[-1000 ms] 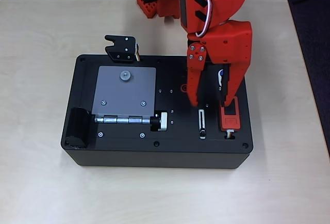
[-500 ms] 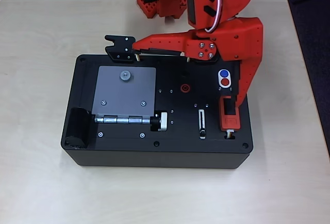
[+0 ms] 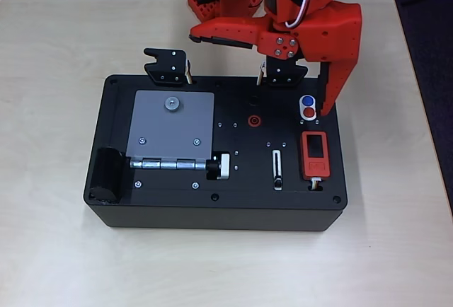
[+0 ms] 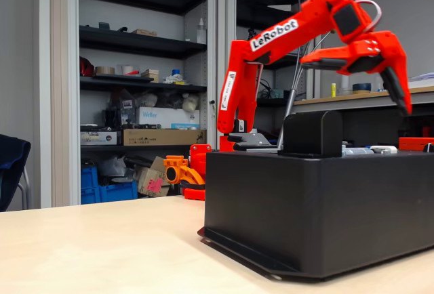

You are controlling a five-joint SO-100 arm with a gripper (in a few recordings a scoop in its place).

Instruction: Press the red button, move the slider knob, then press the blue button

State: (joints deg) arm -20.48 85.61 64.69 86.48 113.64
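The black rectangular task box (image 3: 216,153) sits flat on the pale wooden table (image 3: 49,180), which keeps its top panel level for pressing from above. Nearest the front edge in the overhead view, the tiny dark slider knob (image 3: 278,180) rests at the near end of its narrow white-outlined slot, apparently not yet shifted. Just to its right lies the orange-red rectangular block with a dark screen (image 3: 315,154), now fully exposed. Beyond that, the small round red button (image 3: 309,113) and the small round blue button (image 3: 307,101) share one white oval surround, red nearer, blue farther, both uncovered. The red two-finger gripper (image 3: 262,73) stands spread wide: one finger (image 3: 219,37) stretches left past the back edge of the box, the other points down beside the button pair, its tip close to the red button; the fixed view shows that tip held above the box top. This posture suits a single-finger press. Compared with half a second ago, the gripper has drawn back toward the arm base and the horizontal finger no longer reaches the black bracket (image 3: 167,66); a second ago both fingers hung close together over the slot area.
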